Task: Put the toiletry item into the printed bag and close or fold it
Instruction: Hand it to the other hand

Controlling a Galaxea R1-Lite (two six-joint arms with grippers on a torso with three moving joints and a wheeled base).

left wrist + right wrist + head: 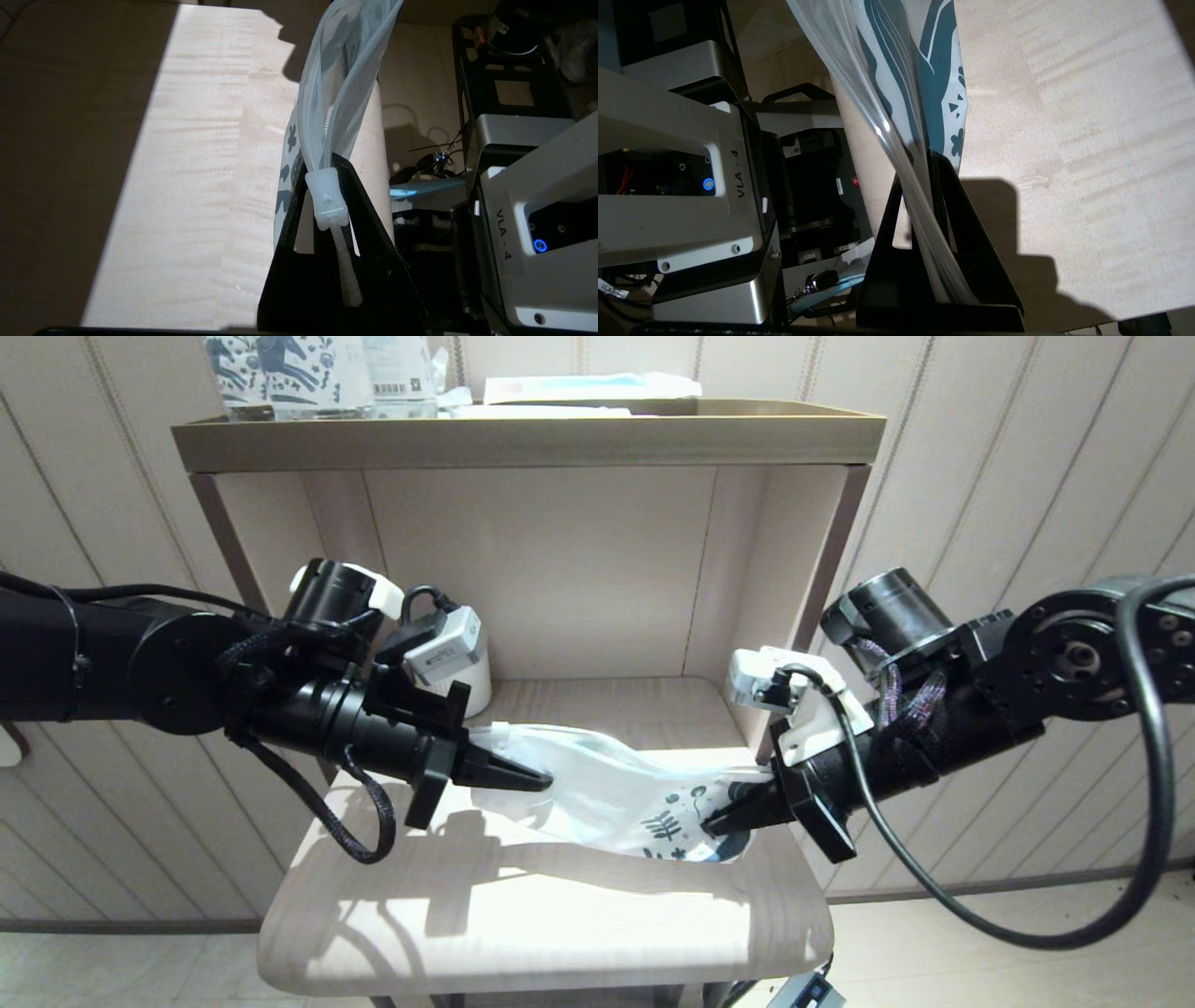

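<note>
In the head view the printed bag [616,793] hangs stretched between the 2 arms above the pale wooden table [523,924]. The left gripper [523,775] is clamped on its plain end and the right gripper [724,821] on its leaf-printed end. Only the left wrist view shows a white zip slider [328,198] pinched between the closed fingers. The right wrist view shows clear edges and teal print.

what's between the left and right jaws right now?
Only the flat white printed bag, stretched above the pale wooden table from left gripper to right gripper; both are shut on it. Head view shows this.
</note>
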